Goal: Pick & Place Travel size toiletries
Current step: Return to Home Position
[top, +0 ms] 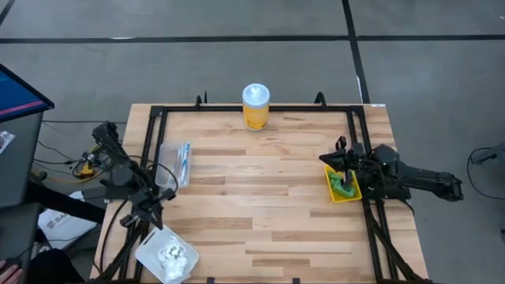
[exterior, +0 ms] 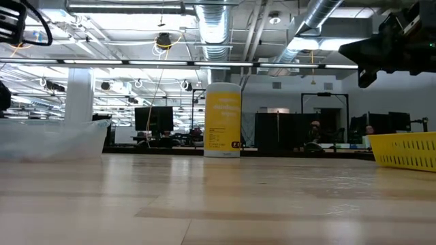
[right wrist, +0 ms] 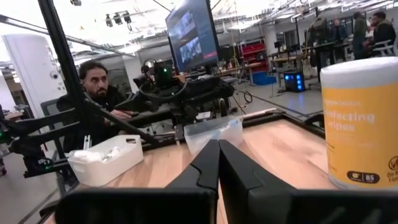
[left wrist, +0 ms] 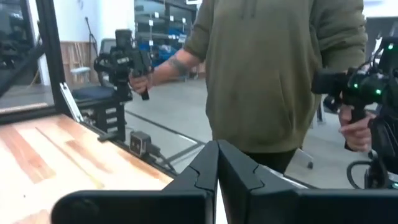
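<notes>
Green chunks (top: 341,187) lie in a small yellow bin (top: 345,189) on the table's right side. A clear tub (top: 175,164) on the left holds slim toothbrushes, one of them blue (top: 185,162). White packets (top: 168,254) fill a white tub (top: 162,256) at the near left corner. My right gripper (right wrist: 217,149) is shut and hovers level just beyond the yellow bin's far end, pointing toward the table's left. My left gripper (left wrist: 217,152) is shut and sits at the left edge, between the clear tub and the white tub. Neither touches anything.
A tall yellow jar with a white lid (top: 256,106) stands at the far edge's middle. A black frame (top: 260,108) runs around the table. A person in a green hoodie (left wrist: 280,74) stands at the table's near side, a hand-held device in each hand. Another person (right wrist: 99,90) sits past the left side.
</notes>
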